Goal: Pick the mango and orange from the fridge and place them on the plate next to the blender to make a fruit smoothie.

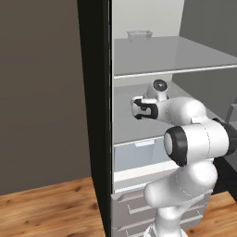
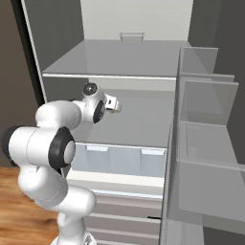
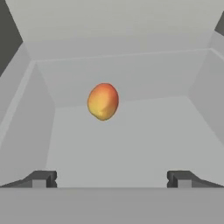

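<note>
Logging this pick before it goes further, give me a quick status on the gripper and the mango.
Gripper open, inside the fridge above the middle shelf. Mango ahead on that shelf, centred between the fingertips, not yet gripped. Nothing between gripper and mango.

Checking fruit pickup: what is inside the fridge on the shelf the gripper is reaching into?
In the fridge, one mango sits ahead of the open gripper. The arm covers part of that shelf in both base views; no orange can be made out.
</note>
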